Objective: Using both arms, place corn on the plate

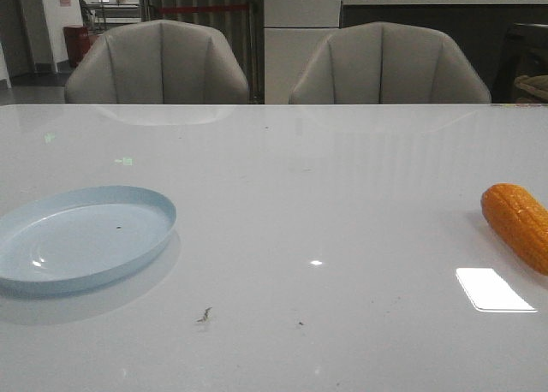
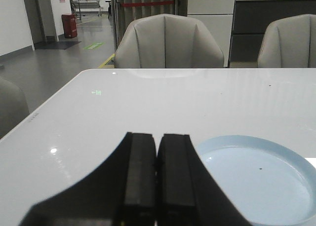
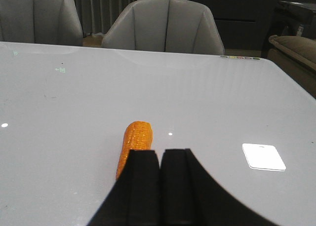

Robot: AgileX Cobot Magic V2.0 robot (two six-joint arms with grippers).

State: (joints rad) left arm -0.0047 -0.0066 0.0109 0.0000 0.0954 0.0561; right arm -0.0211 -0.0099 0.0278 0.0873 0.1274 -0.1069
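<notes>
The orange corn (image 1: pixel 518 223) lies on the white table at the far right edge of the front view, cut off by the frame. The pale blue plate (image 1: pixel 51 268) sits at the near left, empty, with a tiny dark speck inside. Neither gripper shows in the front view. In the left wrist view my left gripper (image 2: pixel 157 139) is shut and empty, with the plate (image 2: pixel 291 159) just beside it. In the right wrist view my right gripper (image 3: pixel 161 154) is shut and empty, and the corn (image 3: pixel 134 142) lies just beyond its fingers, partly hidden by them.
Two grey chairs (image 1: pixel 158 62) (image 1: pixel 390 65) stand behind the table's far edge. A bright rectangular light reflection (image 1: pixel 494 289) lies on the table near the corn. Small dark specks (image 1: pixel 204 315) mark the near middle.
</notes>
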